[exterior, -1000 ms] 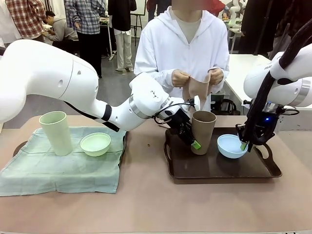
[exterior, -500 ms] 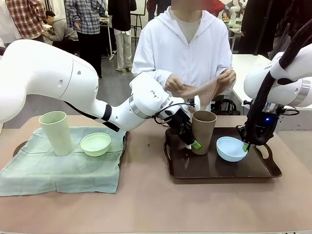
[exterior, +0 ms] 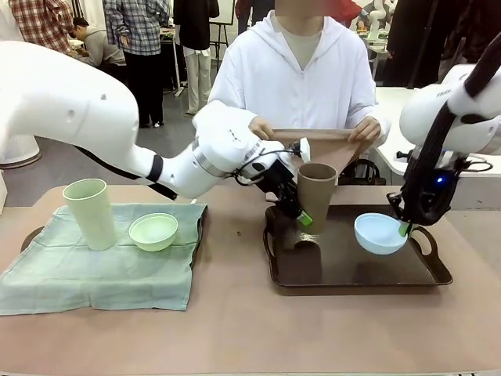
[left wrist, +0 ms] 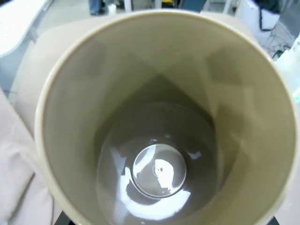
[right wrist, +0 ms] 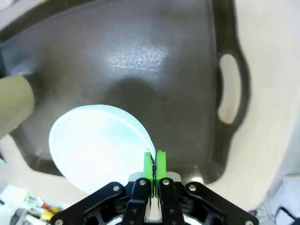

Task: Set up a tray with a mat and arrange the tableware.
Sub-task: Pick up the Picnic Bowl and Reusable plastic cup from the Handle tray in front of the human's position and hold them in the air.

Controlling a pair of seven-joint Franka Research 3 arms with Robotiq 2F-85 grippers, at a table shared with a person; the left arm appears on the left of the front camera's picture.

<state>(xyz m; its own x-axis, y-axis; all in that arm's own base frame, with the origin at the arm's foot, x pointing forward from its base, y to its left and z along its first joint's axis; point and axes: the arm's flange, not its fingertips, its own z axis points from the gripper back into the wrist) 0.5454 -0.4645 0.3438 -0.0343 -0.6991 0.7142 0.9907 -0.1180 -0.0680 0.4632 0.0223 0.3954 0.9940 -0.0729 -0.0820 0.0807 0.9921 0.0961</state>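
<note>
My left gripper [exterior: 302, 218] is shut on the brown tumbler [exterior: 316, 190] and holds it upright, lifted clear of the dark brown tray [exterior: 352, 283]. The left wrist view looks straight down into this tumbler [left wrist: 159, 140]. My right gripper [exterior: 405, 229] is shut on the rim of the light blue bowl [exterior: 379, 233], which hangs tilted over the tray's right half. In the right wrist view the bowl [right wrist: 98, 145] sits pinched between the green pads of my gripper [right wrist: 154, 161]. Behind the tray, the person stretches a brown mat [exterior: 329, 146] between both hands.
On the left, a pale green tumbler [exterior: 88, 213] and a mint green bowl [exterior: 153, 231] stand on a green cloth [exterior: 102, 276] laid over another tray. The dark tray's handle cut-out [right wrist: 229, 89] lies beside my right gripper.
Both grippers have lifted their loads off the tray: the brown tumbler rose and shifted left, the blue bowl rose. The person unfolded the mat and spread it wide.
</note>
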